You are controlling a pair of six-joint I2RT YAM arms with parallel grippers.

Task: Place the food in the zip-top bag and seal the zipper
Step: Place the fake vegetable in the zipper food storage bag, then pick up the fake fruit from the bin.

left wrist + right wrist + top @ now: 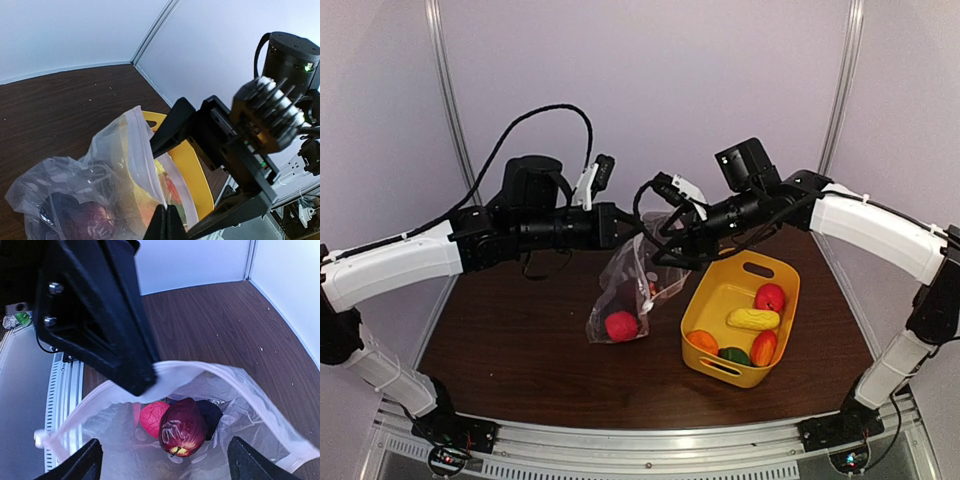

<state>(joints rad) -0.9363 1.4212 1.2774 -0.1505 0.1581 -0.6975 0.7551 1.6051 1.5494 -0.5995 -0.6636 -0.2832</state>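
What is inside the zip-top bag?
In the zip-top bag: a dark red fruit, a pink fruit and a dark purple piece, partly covered. Anything beneath them is hidden.

Holding the zip-top bag (632, 285) up over the dark table (520, 340), red food (621, 326) low inside, just beside the yellow tub (712, 305).

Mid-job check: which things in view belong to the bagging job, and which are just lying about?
Job: zip-top bag, its zipper, food in the bag, food in the tub, left gripper pinching the bag's rim, open right gripper.
Lying about: yellow tub, table.
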